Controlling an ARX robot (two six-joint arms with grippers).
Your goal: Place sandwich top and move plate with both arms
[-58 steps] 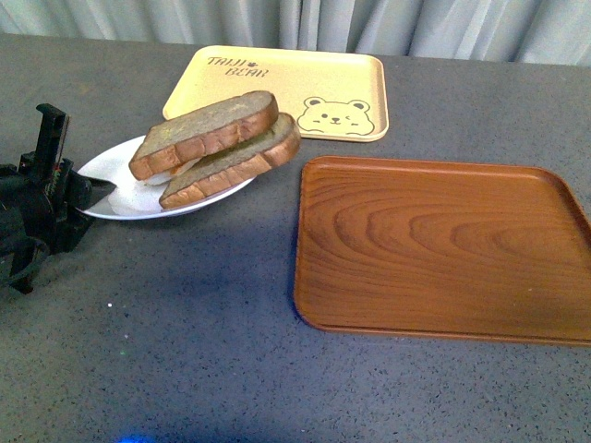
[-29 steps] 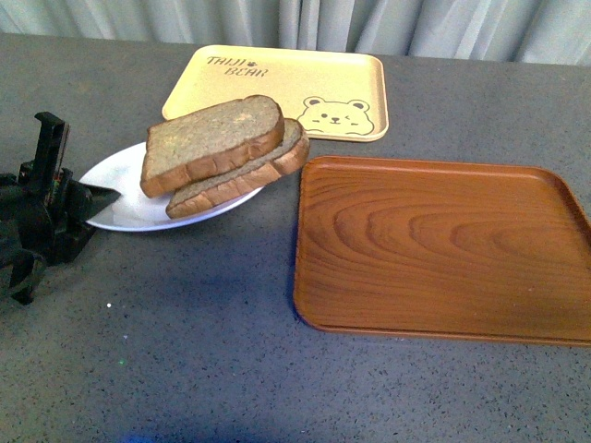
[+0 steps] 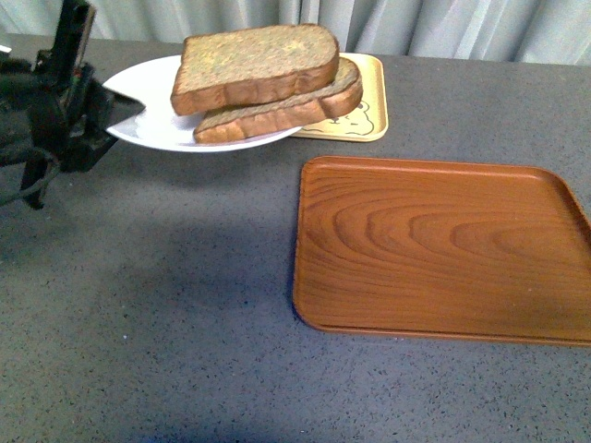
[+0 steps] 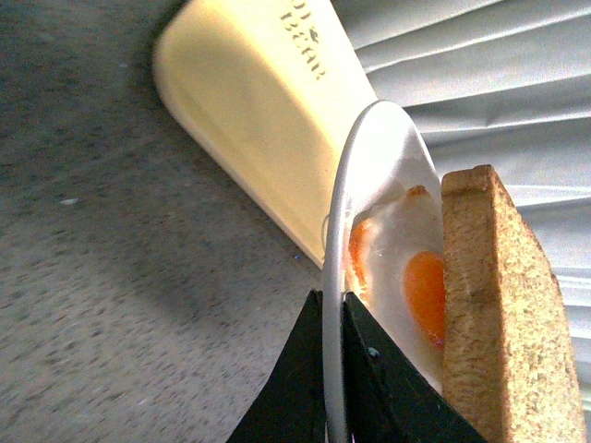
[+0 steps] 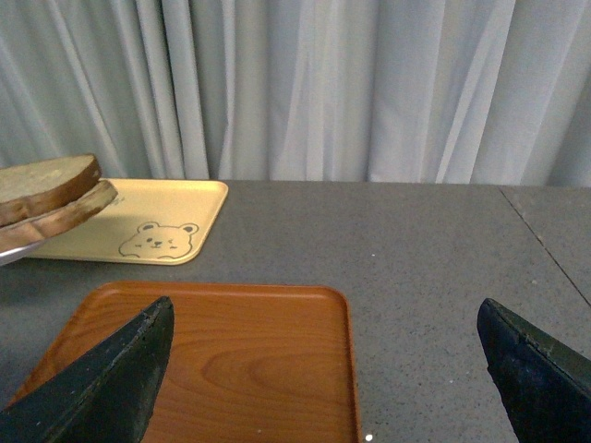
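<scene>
The white plate (image 3: 152, 115) hangs level above the table at the back left, with my left gripper (image 3: 109, 109) shut on its left rim. On it lies the sandwich: the thick speckled sandwich top (image 3: 254, 63) rests on a lower slice (image 3: 286, 113). The left wrist view shows the plate rim (image 4: 337, 221) pinched between the black fingers (image 4: 295, 397), a fried egg (image 4: 423, 288) under the bread (image 4: 503, 314). My right gripper (image 5: 323, 369) is open with nothing in it, above the near end of the wooden tray (image 5: 231, 360). It is outside the front view.
A brown wooden tray (image 3: 434, 249) lies on the grey table at right. A yellow bear-print tray (image 3: 371, 101) sits at the back, partly hidden behind the raised plate. Pale curtains (image 5: 369, 83) close off the far side.
The plate with the sandwich has gone from tilted low near the table to level and well above it, shifting slightly right. The left arm rose with it.
</scene>
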